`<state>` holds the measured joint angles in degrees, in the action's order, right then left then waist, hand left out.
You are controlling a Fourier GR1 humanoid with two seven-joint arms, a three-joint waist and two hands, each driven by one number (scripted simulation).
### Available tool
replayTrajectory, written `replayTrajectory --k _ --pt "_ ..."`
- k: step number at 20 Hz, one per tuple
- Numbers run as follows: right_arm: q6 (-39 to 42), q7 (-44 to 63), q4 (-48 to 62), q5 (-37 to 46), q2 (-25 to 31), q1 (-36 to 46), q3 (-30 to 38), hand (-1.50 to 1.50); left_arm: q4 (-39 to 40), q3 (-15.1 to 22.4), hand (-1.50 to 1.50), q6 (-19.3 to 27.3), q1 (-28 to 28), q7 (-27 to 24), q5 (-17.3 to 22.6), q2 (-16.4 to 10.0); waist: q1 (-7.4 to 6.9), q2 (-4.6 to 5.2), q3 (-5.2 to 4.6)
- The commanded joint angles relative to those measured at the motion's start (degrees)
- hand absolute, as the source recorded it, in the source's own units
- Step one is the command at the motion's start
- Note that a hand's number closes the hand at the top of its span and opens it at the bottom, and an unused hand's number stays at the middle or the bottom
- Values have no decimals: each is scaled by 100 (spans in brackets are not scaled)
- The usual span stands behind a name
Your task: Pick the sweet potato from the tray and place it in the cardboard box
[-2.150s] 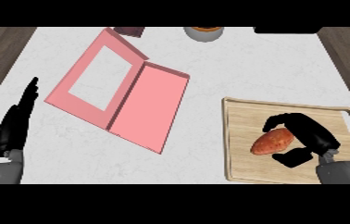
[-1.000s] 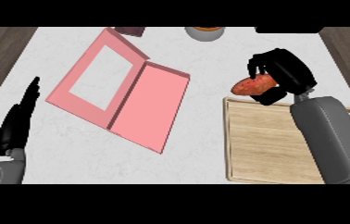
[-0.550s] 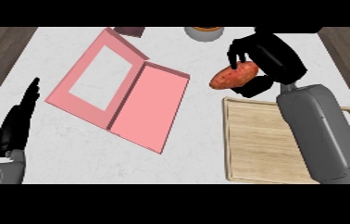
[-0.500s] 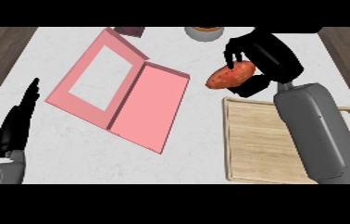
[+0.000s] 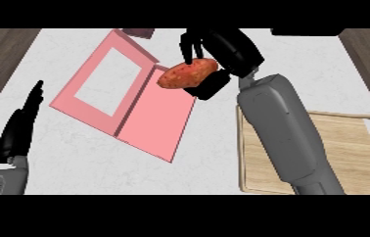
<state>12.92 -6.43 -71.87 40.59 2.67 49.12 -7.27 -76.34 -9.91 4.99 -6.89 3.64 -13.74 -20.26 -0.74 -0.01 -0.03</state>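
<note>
the right hand (image 5: 224, 47) holds the sweet potato (image 5: 188, 73) in the air, its fingers (image 5: 189, 47) curled over the top of it and the thumb tucked beneath, so the grasp is closed round the vegetable. the sweet potato, orange-red and mottled, shows over the far right corner of the box (image 5: 155, 123), above the right-hand panel. the pink box lies opened flat on the white marbled desk (image 5: 80, 167), set at a slant, its left panel cut with a rectangular opening through which the desk shows. the grey right forearm (image 5: 285, 133) runs up from the lower edge and crosses the left side of the wooden tray (image 5: 347, 153), which sits on the desk to the right of the box and apart from it. the left hand (image 5: 22, 128) rests at the view's left edge, fingers straight and pointing up, holding nothing. a dark object (image 5: 137, 33) lies at the desk's far edge, just beyond the box.
</note>
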Motion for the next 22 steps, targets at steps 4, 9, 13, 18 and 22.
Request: replayTrajectory --k 4,9,13,18,22 --pt "-651 923 1470 -1004 -260 1202 -432 150 50 19 0 -93 -69 -56 -16 15 -177 40 -2" --pt "-1555 674 2624 -1693 -265 1648 -1271 150 431 28 0 26 -489 -104 -123 96 -232 80 -5" --pt "-1900 846 3134 -2277 -266 2064 -1777 150 -164 94 0 -221 35 -74 -32 56 -309 56 -3" --pt "-2656 1390 3641 -2569 -267 2201 -2540 150 -144 224 0 -156 -212 43 -139 163 -566 101 -9" --pt "-2342 1471 3942 -3409 -267 2219 -2409 -150 186 173 0 -309 -613 88 -90 58 -638 163 -11"
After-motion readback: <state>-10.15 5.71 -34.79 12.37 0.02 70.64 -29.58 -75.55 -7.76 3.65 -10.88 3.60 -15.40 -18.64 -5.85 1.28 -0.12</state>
